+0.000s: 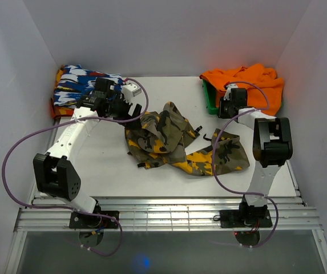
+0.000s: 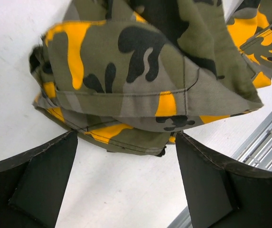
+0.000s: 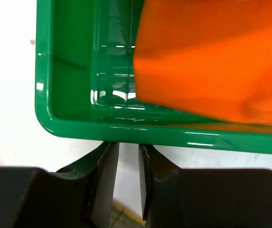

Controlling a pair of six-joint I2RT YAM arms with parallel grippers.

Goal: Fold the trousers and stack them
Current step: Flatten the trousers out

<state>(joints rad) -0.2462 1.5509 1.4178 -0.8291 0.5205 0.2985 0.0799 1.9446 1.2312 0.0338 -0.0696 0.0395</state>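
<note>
The camouflage trousers (image 1: 174, 142) lie crumpled in a loose heap at the middle of the white table, one leg trailing to the right. My left gripper (image 1: 132, 111) is open and empty at the heap's upper left edge. In the left wrist view its fingers (image 2: 41, 180) stand wide apart just short of a folded hem of the trousers (image 2: 140, 71). My right gripper (image 1: 227, 109) is away from the trousers at the back right. In the right wrist view it (image 3: 128, 145) is nearly shut with a narrow gap, holds nothing, and has its tips at the green bin's rim.
A green plastic bin (image 1: 210, 100) holding plain orange cloth (image 1: 249, 83) stands at the back right; both show in the right wrist view, bin (image 3: 79, 128) and cloth (image 3: 211, 57). A folded blue-white-red garment (image 1: 77, 85) lies at the back left. A metal rail (image 1: 169, 214) runs along the near edge.
</note>
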